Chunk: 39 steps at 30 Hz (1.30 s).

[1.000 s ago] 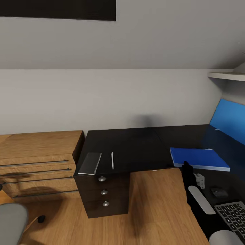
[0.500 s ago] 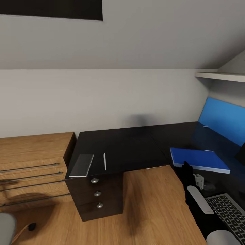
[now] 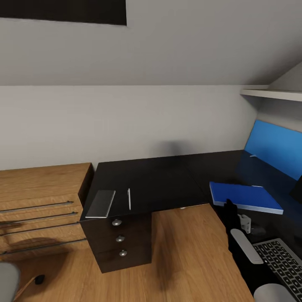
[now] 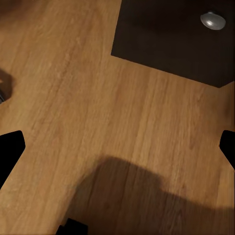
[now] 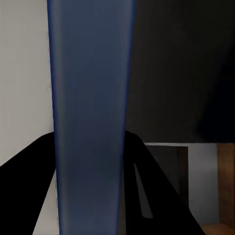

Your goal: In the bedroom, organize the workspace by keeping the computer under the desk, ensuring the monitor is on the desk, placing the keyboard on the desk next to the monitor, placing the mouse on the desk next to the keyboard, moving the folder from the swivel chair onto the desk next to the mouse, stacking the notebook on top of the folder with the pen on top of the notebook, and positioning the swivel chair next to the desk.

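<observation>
Black glossy surface [image 3: 167,180] runs in an L along the grey wall, its drawer unit [image 3: 119,241] with round silver knobs standing at the left end. On that end lie the notebook [image 3: 101,203] and, just beside it and apart, the pen [image 3: 129,198], both near the front edge. The blue folder [image 3: 245,196] is held above the corner part of the surface, with the right claw [image 3: 230,208] gripping its near edge. In the right wrist view the folder [image 5: 90,117] passes as a blue band between the dark fingers [image 5: 29,196], so this claw is clenched on it. The keyboard [image 3: 279,262] lies near, on the right wing. The left claw [image 4: 117,147] hangs over the wood floor [image 4: 98,122] with its fingertips wide apart, released, a drawer knob [image 4: 213,19] ahead of it. A light-wood chest of drawers [image 3: 42,201] stands left of the surface.
</observation>
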{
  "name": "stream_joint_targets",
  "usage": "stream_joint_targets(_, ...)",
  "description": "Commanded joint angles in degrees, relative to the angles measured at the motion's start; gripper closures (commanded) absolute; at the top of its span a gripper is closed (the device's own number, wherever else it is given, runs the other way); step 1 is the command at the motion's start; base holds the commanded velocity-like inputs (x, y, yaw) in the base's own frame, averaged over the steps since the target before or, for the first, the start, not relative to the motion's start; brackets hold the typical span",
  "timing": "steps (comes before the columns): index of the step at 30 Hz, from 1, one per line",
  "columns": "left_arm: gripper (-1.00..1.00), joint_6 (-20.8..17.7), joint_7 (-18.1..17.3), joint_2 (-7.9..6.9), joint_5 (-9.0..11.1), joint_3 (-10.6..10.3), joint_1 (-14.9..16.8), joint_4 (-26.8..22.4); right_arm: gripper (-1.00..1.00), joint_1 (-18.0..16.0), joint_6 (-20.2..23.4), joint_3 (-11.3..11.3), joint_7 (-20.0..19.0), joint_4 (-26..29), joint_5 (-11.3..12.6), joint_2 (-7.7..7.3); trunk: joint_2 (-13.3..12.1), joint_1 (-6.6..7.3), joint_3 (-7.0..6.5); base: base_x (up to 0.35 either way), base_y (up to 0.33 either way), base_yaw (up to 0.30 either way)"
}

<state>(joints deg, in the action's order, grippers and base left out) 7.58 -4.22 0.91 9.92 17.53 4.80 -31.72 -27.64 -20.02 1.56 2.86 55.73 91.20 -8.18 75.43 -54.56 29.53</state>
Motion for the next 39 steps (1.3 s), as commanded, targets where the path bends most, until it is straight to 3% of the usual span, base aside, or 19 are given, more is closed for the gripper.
stream_joint_targets(1,-1.00,0.1,-0.4,0.18,0.5,0.3,0.0,-0.1,1.00,0.0,-0.3,-0.2,0.3,0.1,-0.2,0.28,0.0,0.00,0.06,0.000,0.000,0.000)
stream_joint_targets(4,-1.00,0.1,-0.4,0.26,0.5,0.4,0.0,-0.2,1.00,0.0,-0.2,-0.3,0.2,0.1,-1.1,1.25,0.0,0.00,0.06,0.000,0.000,0.000)
stream_joint_targets(6,-1.00,0.6,-0.4,0.13,0.6,0.3,0.0,-0.3,1.00,0.0,-0.2,0.3,0.0,0.2,-0.4,1.90,0.0,0.00,0.06,0.000,0.000,0.000)
stream_joint_targets(12,-1.00,2.4,-0.5,-0.02,0.5,0.3,0.0,-0.3,1.00,0.0,-0.2,0.4,0.0,0.2,0.9,1.52,0.0,0.00,0.06,0.031,0.000,0.000)
stream_joint_targets(23,-1.00,2.5,-0.5,-0.04,0.5,0.3,0.0,-0.3,1.00,0.0,-0.5,0.2,0.1,0.0,1.1,1.48,0.0,0.00,0.06,0.268,0.000,0.000)
stream_joint_targets(27,-1.00,2.4,-0.3,-0.04,0.8,0.5,0.0,-0.3,1.00,0.0,-0.9,-1.0,0.1,-0.2,1.0,1.41,0.0,0.00,0.06,0.037,0.000,0.000)
stream_joint_targets(28,-1.00,2.4,-0.3,-0.04,0.8,0.5,0.0,-0.3,1.00,0.0,-1.1,-2.7,0.1,-0.2,1.0,1.41,0.0,0.00,0.06,0.007,0.000,0.000)
stream_joint_targets(32,-1.00,2.4,-0.2,-0.04,0.8,0.6,0.0,-0.3,1.00,0.0,-1.2,-4.8,0.3,-0.2,0.8,1.41,1.6,-0.88,0.77,0.002,0.000,0.000)
stream_joint_targets(39,-1.00,2.4,-0.1,-0.04,0.8,0.6,0.0,-0.3,1.00,0.0,-1.3,-5.5,0.3,-0.7,0.8,1.36,4.4,-2.41,2.03,0.000,0.000,0.000)
